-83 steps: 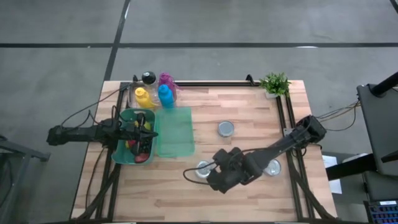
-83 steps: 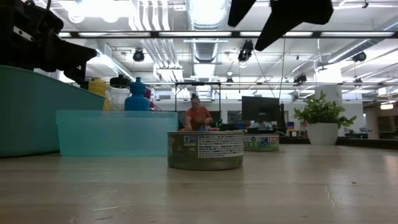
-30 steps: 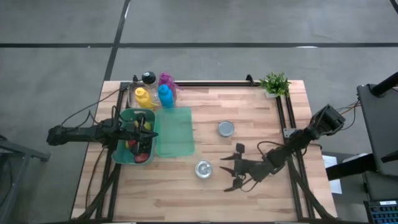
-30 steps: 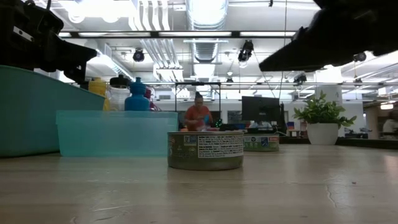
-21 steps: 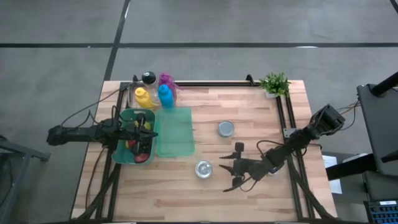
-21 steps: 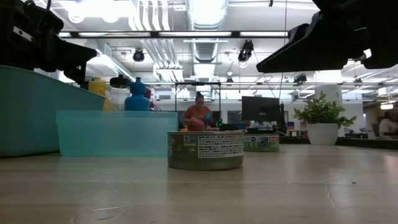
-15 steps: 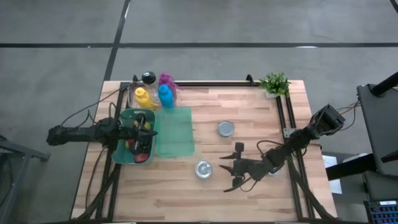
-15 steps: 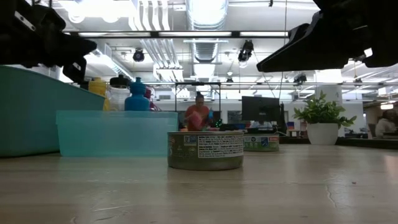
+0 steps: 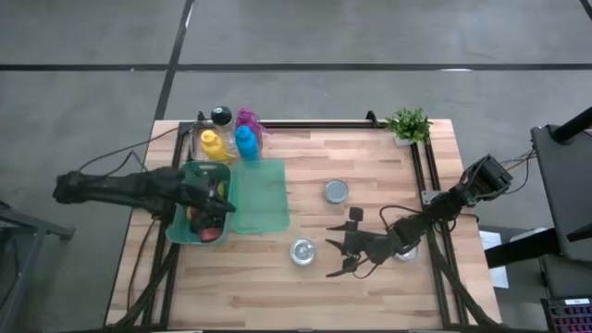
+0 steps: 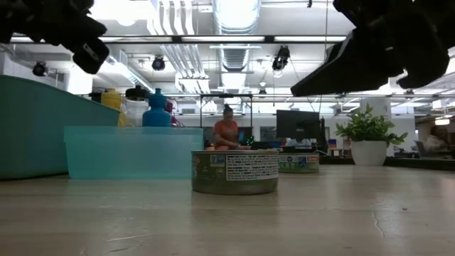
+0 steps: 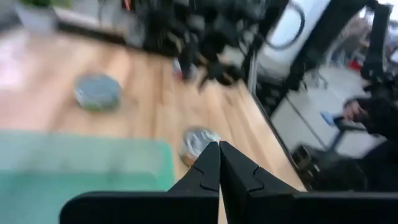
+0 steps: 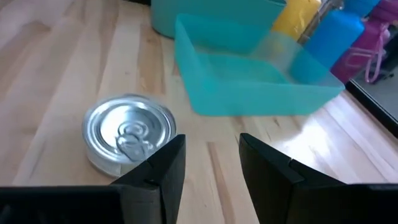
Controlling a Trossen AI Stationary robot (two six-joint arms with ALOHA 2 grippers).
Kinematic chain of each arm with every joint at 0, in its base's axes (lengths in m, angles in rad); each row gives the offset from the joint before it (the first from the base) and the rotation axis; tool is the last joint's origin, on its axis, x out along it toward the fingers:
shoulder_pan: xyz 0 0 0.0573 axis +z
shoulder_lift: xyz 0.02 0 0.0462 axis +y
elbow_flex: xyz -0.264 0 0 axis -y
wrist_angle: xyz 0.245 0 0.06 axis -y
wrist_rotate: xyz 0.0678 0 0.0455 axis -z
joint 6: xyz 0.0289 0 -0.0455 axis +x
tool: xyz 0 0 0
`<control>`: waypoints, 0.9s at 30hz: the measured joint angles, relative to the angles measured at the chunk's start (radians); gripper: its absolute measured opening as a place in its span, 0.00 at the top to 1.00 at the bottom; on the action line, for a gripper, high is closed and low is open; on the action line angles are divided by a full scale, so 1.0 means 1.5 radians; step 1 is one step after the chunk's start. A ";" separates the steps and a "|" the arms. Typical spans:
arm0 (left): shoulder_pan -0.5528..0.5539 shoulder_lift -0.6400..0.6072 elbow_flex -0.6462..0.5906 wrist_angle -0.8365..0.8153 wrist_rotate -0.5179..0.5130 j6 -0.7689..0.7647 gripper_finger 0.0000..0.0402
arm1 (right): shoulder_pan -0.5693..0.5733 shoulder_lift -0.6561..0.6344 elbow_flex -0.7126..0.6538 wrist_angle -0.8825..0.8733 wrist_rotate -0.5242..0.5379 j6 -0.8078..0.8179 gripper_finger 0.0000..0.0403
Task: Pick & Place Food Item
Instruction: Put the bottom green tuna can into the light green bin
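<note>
The round silver tin can [image 9: 302, 252] stands on the wooden table [image 9: 370, 176] just at nine o'clock of the right gripper [image 9: 339, 260] — its fingers partly open — while the left gripper [image 9: 225, 205], fingers pressed together and empty, is farther off over the teal basket [image 9: 180, 176].

No readable text showing anywhere. The near can [image 10: 234, 171] in the low view is carrying a white label panel with fine print and what looks like a barcode, but none of it is resolving into words or numbers. The farther can [image 10: 298, 163] is also showing a label band, equally illegible, and the bottles [image 9: 231, 137] are displaying no markings I can make out.
</note>
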 joint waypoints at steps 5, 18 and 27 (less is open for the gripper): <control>-0.086 0.157 0.049 0.033 -0.017 -0.015 0.99 | 0.000 0.000 0.000 -0.040 -0.001 0.001 0.64; -0.273 0.521 0.265 0.056 -0.201 0.026 0.99 | 0.000 0.000 -0.001 -0.054 -0.004 0.043 0.64; -0.272 0.646 0.318 0.115 -0.205 -0.007 0.99 | 0.001 0.001 -0.001 -0.054 -0.103 0.068 0.64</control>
